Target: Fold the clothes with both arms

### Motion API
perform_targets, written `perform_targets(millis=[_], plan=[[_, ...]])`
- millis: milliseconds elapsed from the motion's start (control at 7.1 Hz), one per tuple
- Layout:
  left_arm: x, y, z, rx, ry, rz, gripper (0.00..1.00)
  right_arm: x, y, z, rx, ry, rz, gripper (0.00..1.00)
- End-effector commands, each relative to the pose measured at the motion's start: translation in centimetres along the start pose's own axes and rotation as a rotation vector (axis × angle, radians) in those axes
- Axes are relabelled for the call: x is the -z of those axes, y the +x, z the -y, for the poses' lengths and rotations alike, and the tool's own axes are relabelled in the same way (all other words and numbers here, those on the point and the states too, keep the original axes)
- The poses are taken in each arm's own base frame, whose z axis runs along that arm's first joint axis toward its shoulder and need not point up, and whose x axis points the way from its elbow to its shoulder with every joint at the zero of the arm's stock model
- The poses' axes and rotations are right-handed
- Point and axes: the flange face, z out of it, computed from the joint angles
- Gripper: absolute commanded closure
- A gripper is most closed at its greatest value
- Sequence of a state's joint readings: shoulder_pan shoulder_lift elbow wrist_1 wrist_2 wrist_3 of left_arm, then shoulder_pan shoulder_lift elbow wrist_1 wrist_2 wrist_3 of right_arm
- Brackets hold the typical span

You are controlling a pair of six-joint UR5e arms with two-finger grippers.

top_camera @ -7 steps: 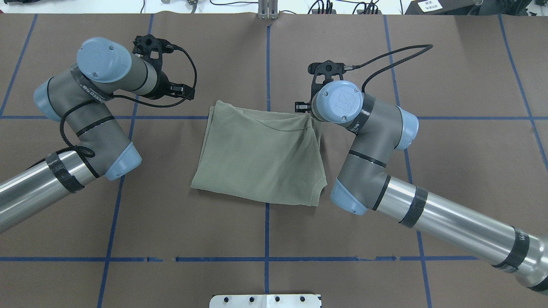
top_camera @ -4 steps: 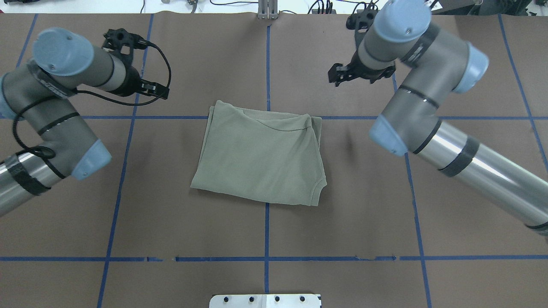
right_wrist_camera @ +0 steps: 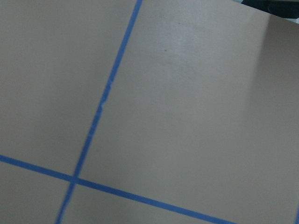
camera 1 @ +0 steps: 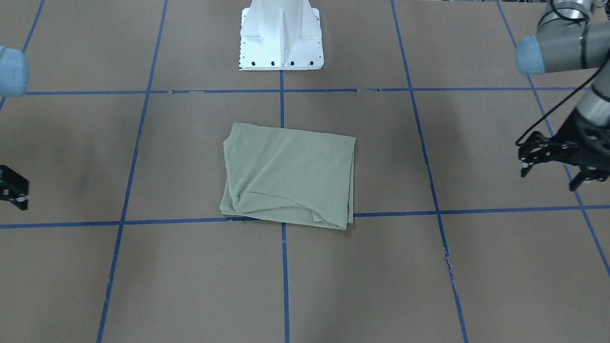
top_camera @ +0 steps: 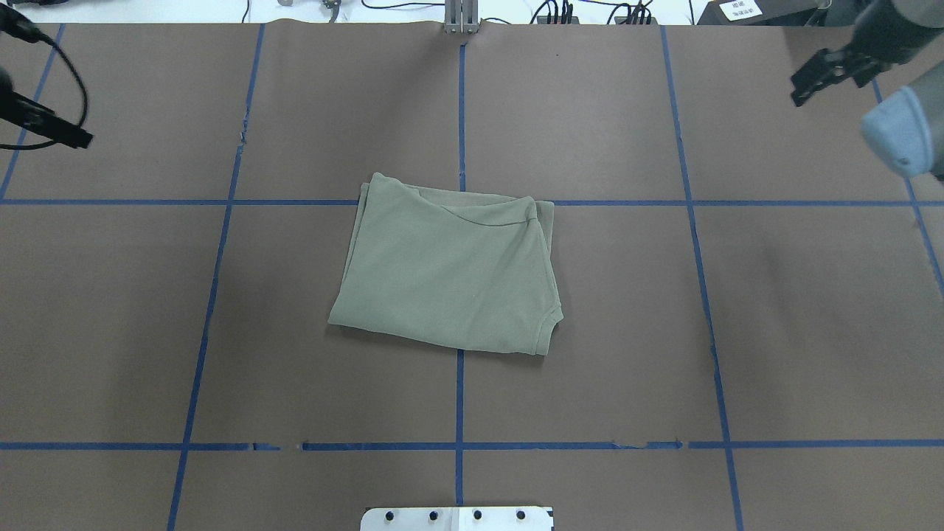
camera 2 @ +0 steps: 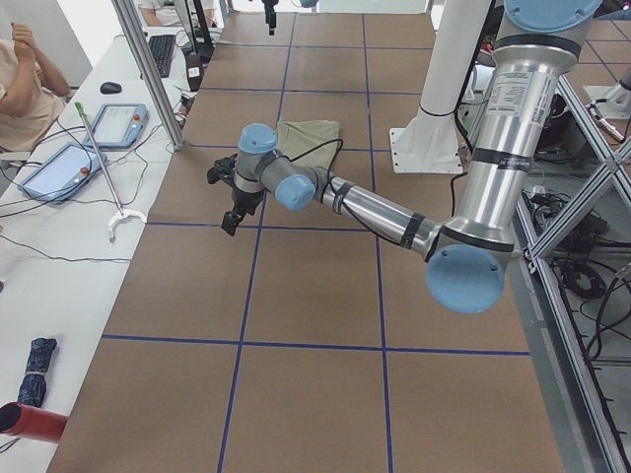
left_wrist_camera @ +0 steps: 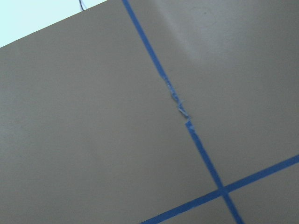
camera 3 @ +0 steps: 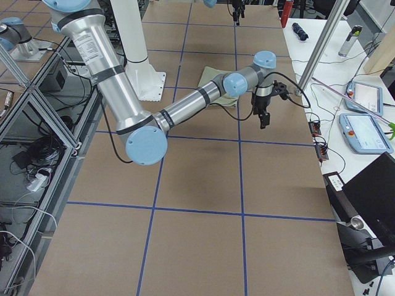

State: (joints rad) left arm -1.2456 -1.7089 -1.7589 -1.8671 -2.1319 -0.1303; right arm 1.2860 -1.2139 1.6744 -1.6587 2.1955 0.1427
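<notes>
An olive-green garment (top_camera: 450, 273) lies folded into a rough rectangle at the middle of the brown table; it also shows in the front view (camera 1: 290, 178) and both side views (camera 2: 311, 133) (camera 3: 216, 80). My left gripper (camera 1: 550, 178) hangs open and empty above the table far out to my left, well clear of the garment; the overhead view shows only part of it (top_camera: 70, 135). My right gripper (top_camera: 807, 81) is open and empty at the far right corner, cut off at the edge of the front view (camera 1: 12, 188). Both wrist views show only bare table.
Blue tape lines (top_camera: 459, 110) mark a grid on the brown table cover (top_camera: 664, 332). The white pedestal base (camera 1: 281, 35) stands at my side of the table. Tablets (camera 2: 59, 168) and cables lie on the operators' side table, where a person (camera 2: 25, 89) sits.
Both arms have swung up and outward, away from the garment, to the table's far corners. The right gripper left the garment's far right corner. The garment has not moved.
</notes>
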Motion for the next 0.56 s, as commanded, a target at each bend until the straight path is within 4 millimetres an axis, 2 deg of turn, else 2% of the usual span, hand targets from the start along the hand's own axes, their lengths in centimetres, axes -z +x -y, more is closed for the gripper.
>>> perform_targets(millis=[0,141,282,422], plan=[[2.9,-10.6,-13.4,0.055,-0.057,-0.051,0.00,-1.0,12.4,-9.8,-0.010,-0.081,0.028,0.00],[3.6,-14.9,-17.8,0.167,-0.068,-0.028,0.00,-2.4,13.9,-14.4,-0.058,-0.114,0.032,0.00],[3.9,-16.6,-20.0,0.218,-0.074,-0.027,0.00,-2.8,14.6,-15.9,-0.074,-0.127,0.038,0.00],[2.5,-17.1,-21.5,0.302,-0.175,-0.042,0.00,-4.3,15.7,-18.3,-0.108,-0.166,0.035,0.00]])
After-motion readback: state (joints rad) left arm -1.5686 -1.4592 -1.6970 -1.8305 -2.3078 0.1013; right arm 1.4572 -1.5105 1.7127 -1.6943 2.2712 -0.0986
